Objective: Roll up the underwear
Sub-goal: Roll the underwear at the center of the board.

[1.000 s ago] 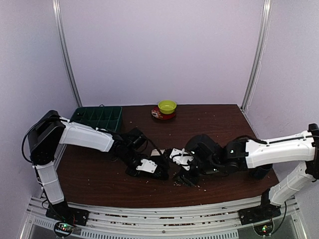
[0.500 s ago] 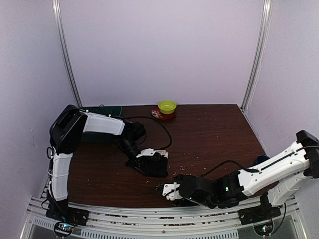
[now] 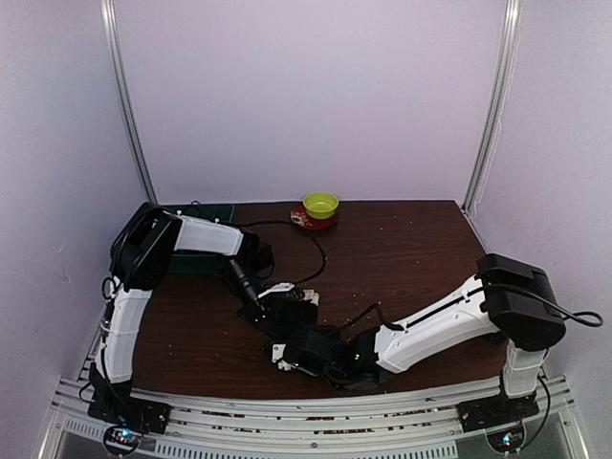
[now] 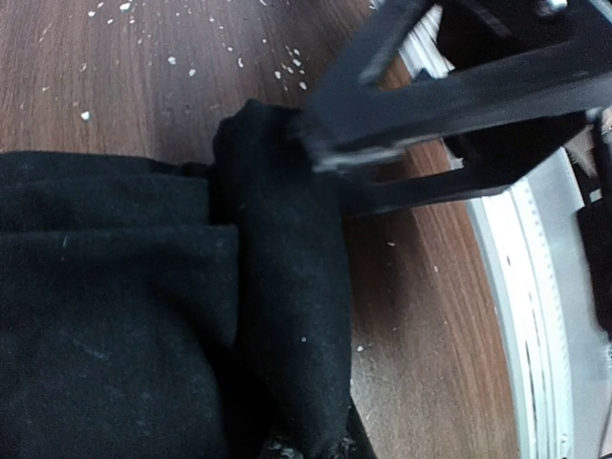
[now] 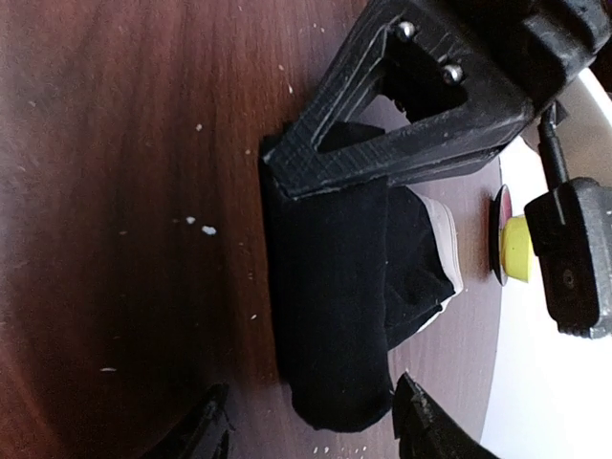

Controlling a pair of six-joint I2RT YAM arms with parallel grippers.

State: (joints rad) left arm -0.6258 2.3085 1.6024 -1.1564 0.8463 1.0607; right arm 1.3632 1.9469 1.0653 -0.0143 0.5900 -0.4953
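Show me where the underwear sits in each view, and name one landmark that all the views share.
Top external: the underwear lies left of centre near the table's front edge, where the two arms meet.
Left wrist: the underwear fills the lower left, its rolled edge down the middle.
Right wrist: the underwear is a dark roll at centre, with white trim on its right.
Shared landmark: the brown table, dotted with white specks.

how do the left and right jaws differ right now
The left gripper has its jaws shut on the underwear. The right gripper has its jaws open, straddling one end of the roll. The left arm reaches in from the far left, while the right arm stretches low along the near edge. Both grippers meet at the same black bundle.
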